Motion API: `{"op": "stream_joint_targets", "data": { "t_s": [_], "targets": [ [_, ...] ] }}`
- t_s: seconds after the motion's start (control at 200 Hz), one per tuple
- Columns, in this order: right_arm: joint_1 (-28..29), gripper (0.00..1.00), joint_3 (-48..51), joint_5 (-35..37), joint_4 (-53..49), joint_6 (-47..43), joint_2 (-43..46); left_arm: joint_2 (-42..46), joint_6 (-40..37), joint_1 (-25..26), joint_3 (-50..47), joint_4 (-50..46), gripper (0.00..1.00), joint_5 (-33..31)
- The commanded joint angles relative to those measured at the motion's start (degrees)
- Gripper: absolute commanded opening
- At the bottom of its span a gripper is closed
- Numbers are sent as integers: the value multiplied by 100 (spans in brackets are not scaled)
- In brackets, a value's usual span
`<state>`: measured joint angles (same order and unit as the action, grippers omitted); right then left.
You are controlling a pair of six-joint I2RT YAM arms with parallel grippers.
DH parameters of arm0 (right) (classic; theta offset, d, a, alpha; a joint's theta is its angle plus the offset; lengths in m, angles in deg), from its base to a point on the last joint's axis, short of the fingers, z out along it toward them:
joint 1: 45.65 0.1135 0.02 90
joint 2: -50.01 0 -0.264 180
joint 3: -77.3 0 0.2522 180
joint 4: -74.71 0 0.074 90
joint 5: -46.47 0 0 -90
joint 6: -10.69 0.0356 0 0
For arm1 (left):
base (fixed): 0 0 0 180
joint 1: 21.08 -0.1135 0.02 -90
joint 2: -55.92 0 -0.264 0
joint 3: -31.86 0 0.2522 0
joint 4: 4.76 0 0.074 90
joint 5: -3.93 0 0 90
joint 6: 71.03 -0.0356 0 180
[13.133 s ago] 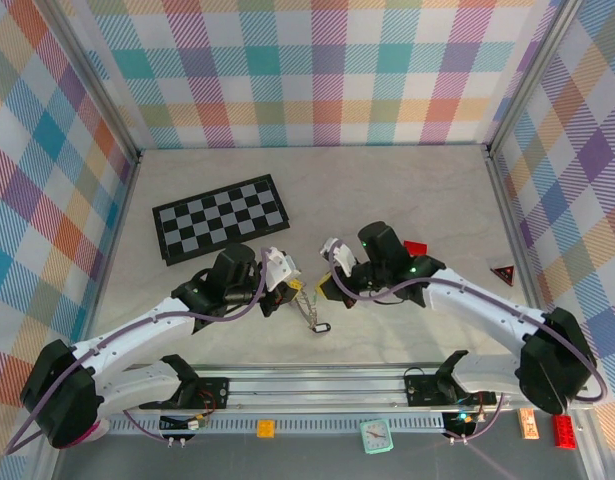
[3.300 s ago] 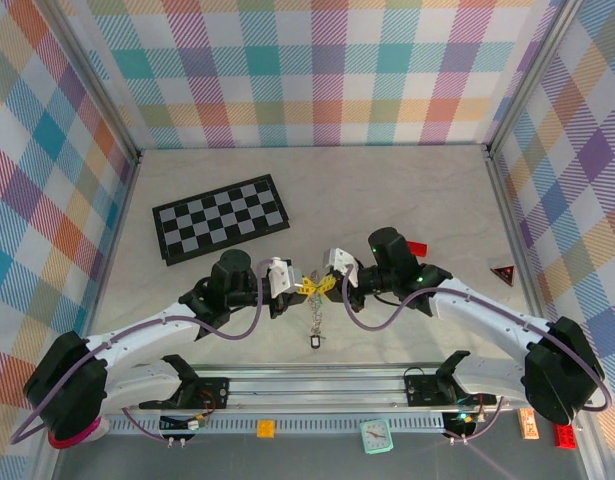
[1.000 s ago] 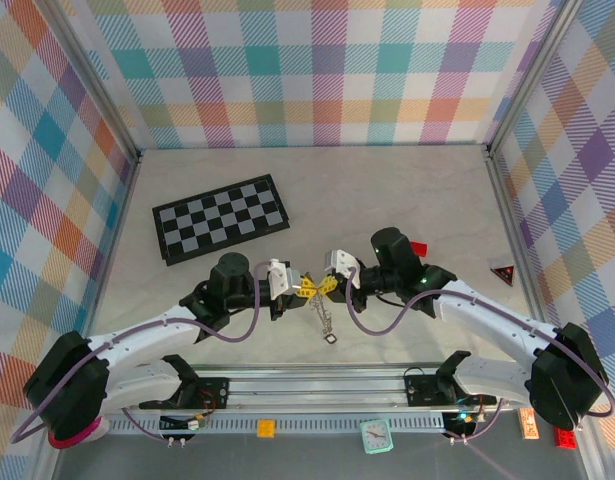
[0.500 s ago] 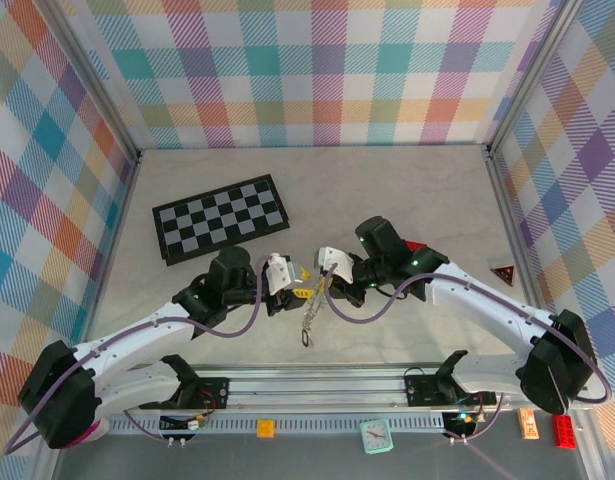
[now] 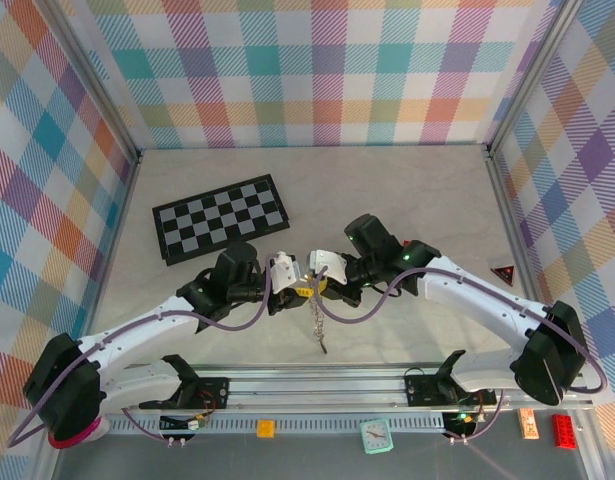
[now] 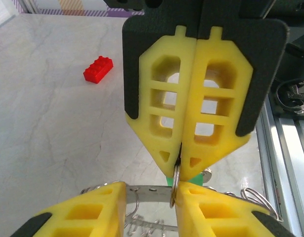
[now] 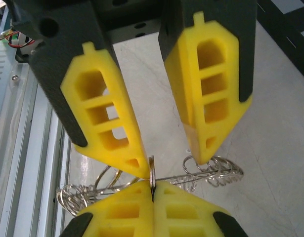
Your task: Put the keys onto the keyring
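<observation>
Keyring (image 5: 317, 320) likely light, thin, slippery wire; dangles loose. Right gripper (image 7: 152, 188) clamped on its rim, edge-on; left gripper (image 6: 150, 196) narrowly parted beside. Safest hold: rim, deep in pads.

Bottom centre, the right gripper (image 7: 152, 187) is pinched tight on a thin loop of the keyring (image 7: 211, 171), whose wavy wire coils spread across the lower frame. Above, the left gripper (image 7: 170, 164) points down, fingers apart, over the pale table (image 7: 275, 148).
</observation>
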<state>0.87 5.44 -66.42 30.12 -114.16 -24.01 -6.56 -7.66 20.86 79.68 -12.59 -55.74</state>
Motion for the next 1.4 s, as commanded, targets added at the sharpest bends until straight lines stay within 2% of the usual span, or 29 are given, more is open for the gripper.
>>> {"op": "stream_joint_targets", "data": {
  "t_s": [0.0,0.095,0.235,0.255,0.315,0.415,0.625,0.8,1.12,1.355,1.395],
  "targets": [
    [67,0,-243,-110,-28,-136,-58,-61,-79,22,188,-1,27,180],
    [109,0,-271,-142,-20,-118,-84,-80,-88,24,188,13,21,201],
    [120,0,-166,-234,144,-11,33,-42,-100,23,163,55,1,210],
    [120,3,-114,-254,205,22,84,-27,-97,24,149,72,0,217],
    [99,13,71,-271,446,120,255,28,-90,20,102,131,0,228],
    [-40,24,484,-426,854,298,549,94,-33,19,-62,344,0,258],
    [-387,32,1177,-768,1642,710,945,184,175,17,-438,1079,0,434],
    [-443,33,1372,-778,1851,773,866,179,246,16,-565,1420,0,600],
    [-451,20,1330,-1074,1968,814,639,154,306,15,-620,1589,0,711],
    [-455,0,1194,-1130,1809,765,590,201,342,15,-638,1615,0,624],
    [-451,0,1157,-1097,1734,736,597,231,342,16,-638,1567,6,553]
  ]
}}
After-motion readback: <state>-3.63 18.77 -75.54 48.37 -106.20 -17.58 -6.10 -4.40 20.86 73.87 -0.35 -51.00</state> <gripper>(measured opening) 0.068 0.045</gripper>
